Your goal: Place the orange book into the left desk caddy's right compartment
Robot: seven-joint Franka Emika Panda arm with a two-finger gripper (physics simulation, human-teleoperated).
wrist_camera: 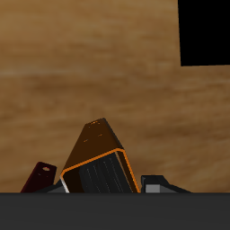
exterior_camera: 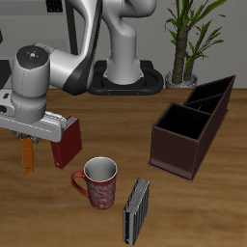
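The gripper (exterior_camera: 29, 135) clamps the orange book (exterior_camera: 28, 154) upright above the tabletop (exterior_camera: 116, 116), ready for the left desk caddy (exterior_camera: 188, 130).

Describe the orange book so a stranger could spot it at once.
Find the gripper, far across the table from the dark caddy. The orange book hangs upright beneath it, beside the red book. It is thinner and bright orange; the grey book stands to the right of the mug.

Exterior view looks down from the front; wrist view sits close above the shared orange book (exterior_camera: 27, 154)
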